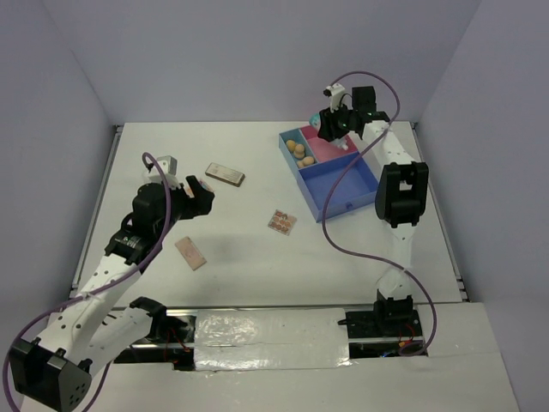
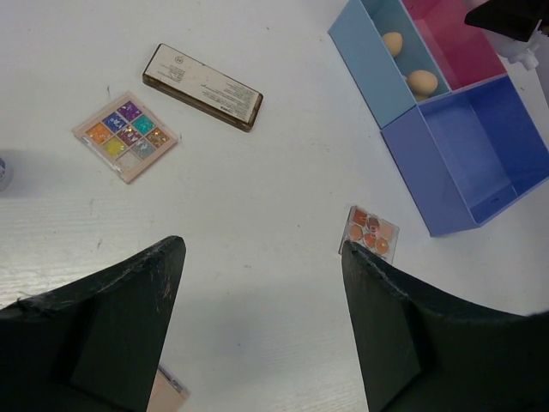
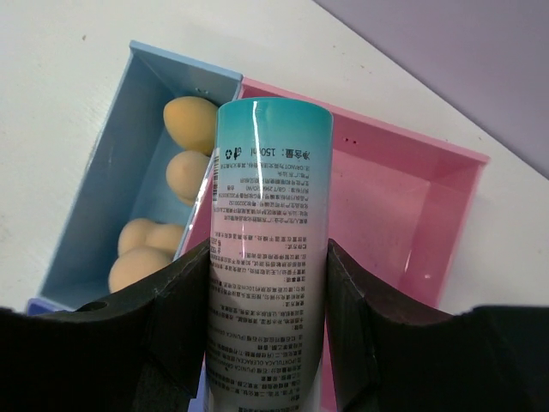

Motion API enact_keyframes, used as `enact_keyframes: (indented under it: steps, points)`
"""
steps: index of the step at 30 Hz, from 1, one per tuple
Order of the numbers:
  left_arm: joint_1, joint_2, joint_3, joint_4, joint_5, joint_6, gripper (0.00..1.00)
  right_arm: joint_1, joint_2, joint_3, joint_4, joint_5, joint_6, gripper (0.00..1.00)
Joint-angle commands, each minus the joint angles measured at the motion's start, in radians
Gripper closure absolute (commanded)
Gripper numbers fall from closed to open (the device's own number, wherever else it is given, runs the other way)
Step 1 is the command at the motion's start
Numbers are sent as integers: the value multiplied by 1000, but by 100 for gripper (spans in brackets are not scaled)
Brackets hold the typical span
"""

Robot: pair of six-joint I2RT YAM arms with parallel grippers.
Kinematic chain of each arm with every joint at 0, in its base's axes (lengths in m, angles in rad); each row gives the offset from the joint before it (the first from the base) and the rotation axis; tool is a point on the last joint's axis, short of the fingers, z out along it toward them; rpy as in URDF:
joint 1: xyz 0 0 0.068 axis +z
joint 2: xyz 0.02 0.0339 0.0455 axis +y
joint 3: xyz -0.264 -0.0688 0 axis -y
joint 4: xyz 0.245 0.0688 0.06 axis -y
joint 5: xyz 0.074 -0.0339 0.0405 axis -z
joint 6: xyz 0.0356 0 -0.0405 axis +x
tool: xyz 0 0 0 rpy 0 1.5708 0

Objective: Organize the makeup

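Upper right, my right gripper (image 1: pixel 329 126) clamps a teal-topped white bottle (image 3: pixel 270 172) above the blue-and-pink tray (image 3: pixel 449 206) (tan egg-shaped sponges (image 3: pixel 190 120) stowed); left gripper (image 2: pixel 262 292) open, empty; flat palettes (image 2: pixel 202 87) remain.

White shells and black joint blocks make up the left arm (image 1: pixel 103 275) and right arm (image 1: pixel 401 193); a purple cable (image 1: pixel 324 220) loops along each. Left claw (image 2: pixel 262 249) and right claw (image 3: pixel 268 249) have broad matte black fingers.

Four palettes (image 2: pixel 125 136), perhaps four sponges (image 3: pixel 190 120), one bottle (image 3: pixel 270 249)
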State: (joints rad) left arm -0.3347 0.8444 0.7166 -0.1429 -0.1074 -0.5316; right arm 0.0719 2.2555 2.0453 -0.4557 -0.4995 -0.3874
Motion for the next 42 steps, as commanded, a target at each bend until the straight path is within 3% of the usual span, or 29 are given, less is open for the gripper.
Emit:
enact_keyframes:
  steps: [1, 9, 16, 26, 31, 33, 35, 37, 38, 40, 42]
  points:
    - [6, 7, 56, 6, -21, -19, 14, 9, 25, 96, 124, -53, -79, 88]
    - [6, 19, 69, -6, -38, -30, 14, 9, 65, 84, 180, -24, -231, 78]
    - [8, 36, 80, -11, -40, -25, 14, 11, 85, 61, 178, 13, -307, 50]
    - [8, 51, 107, -37, -54, -8, 14, 11, 81, 23, 150, 32, -318, 24]
    - [8, 47, 113, -67, -81, -18, 11, 9, 65, 27, 126, 30, -306, 17]
    - [8, 44, 121, -99, -116, -31, 12, 9, 41, 44, 79, 23, -266, 5]
    - [10, 42, 119, -119, -147, -45, 22, 9, -8, 52, 10, -28, -252, 0]
    - [14, 47, 112, -142, -155, -59, 49, 9, -72, 38, -52, -153, -263, 0]
    - [19, 51, 107, -150, -155, -65, 75, 9, -98, 20, -98, -201, -274, 0]
    - [29, 61, 103, -176, -159, -79, 94, 9, -178, -38, -142, -304, -309, 1]
    - [43, 71, 98, -199, -176, -100, 100, 11, -230, -79, -211, -442, -358, 2]
